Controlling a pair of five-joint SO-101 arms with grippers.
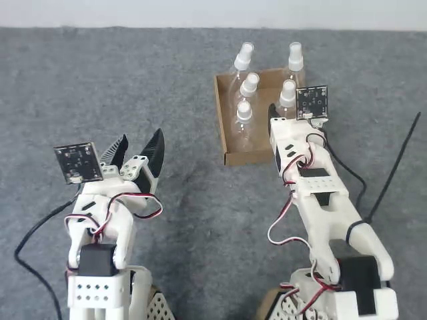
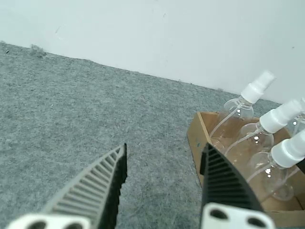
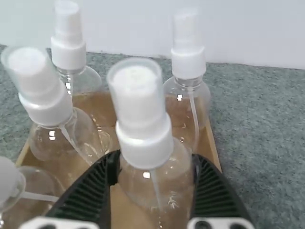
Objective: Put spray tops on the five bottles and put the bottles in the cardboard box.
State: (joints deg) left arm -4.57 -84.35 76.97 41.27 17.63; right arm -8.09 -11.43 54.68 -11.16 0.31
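The cardboard box (image 1: 233, 157) stands on the grey carpet at the back centre-right. Five clear bottles with white spray tops are upright in or at it. My right gripper (image 1: 287, 110) reaches into the box's right side, its black fingers (image 3: 90, 191) opening on both sides of a bottle (image 3: 147, 162). Around it are other bottles (image 3: 45, 109), (image 3: 188, 90), (image 3: 69, 62). My left gripper (image 1: 140, 143) is open and holds nothing, over bare carpet left of the box; in its own view the left gripper (image 2: 164, 157) faces bare carpet, with the box (image 2: 195, 136) and its bottles (image 2: 238, 112) at the right edge.
A grey carpet (image 1: 100, 87) covers the table up to a white wall (image 2: 167, 33) at the back. A black cable (image 1: 393, 167) runs along the right side. Open carpet lies left of and in front of the box.
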